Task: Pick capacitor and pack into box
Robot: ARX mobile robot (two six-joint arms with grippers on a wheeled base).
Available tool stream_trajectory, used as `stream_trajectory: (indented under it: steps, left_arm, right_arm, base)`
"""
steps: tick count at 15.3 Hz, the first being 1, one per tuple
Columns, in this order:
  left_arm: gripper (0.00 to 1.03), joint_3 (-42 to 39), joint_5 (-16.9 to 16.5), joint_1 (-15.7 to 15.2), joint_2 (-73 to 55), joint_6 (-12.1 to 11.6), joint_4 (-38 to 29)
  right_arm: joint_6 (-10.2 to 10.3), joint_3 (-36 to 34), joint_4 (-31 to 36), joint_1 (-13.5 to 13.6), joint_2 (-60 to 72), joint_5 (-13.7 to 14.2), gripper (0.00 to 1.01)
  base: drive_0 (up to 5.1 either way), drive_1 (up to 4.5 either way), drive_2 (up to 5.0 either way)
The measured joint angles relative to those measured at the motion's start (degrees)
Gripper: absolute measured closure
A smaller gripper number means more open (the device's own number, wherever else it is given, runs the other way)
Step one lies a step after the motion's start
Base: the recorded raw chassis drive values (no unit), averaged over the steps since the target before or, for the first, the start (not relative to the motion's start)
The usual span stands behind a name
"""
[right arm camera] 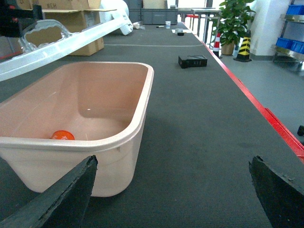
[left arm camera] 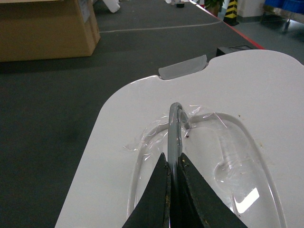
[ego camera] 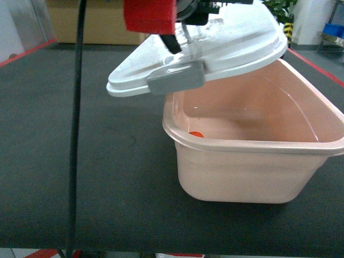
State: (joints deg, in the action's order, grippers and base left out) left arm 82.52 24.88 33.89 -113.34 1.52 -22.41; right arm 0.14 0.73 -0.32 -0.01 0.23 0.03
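Clearly your left hand [left arm camera: 173, 173] is pinching the lid's [ego camera: 236, 45] thin handle [left arm camera: 175, 128] above the box [ego camera: 258, 161]: light, slippery plastic. Your right hand [right arm camera: 171, 190] is hanging spread beside it.

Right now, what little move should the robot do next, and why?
Probably lower the lid onto the box. The left hand is shut on the lid's handle, holding it tilted above the open box, and an orange capacitor already lies inside.

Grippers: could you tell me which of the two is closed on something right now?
The left gripper, shut on the lid's plastic handle; the right gripper is open, holding nothing.
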Motion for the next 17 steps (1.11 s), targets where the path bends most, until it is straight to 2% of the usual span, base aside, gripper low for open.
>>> stream_trajectory:
  steps: [5,12,17]
  left_arm:
    - [1.01,7.32,4.55,4.35,-4.63,-0.37,6.01]
    - [1.01,15.72,13.75,9.60,-8.13,-0.22,16.59]
    - [1.01,15.85,16.52,12.26,-9.86,0.28,19.21]
  right_arm:
    - [0.00,0.00,0.02,0.00,0.00,0.00,0.03]
    - [0.00,0.00,0.00,0.00,0.00,-0.02,0.03]
    - [0.00,0.00,0.00,0.00,0.00,-0.02,0.03]
  base:
    - [0.0,0.00,0.0]
    - [0.0,0.00,0.0]
    - [0.0,0.00,0.0]
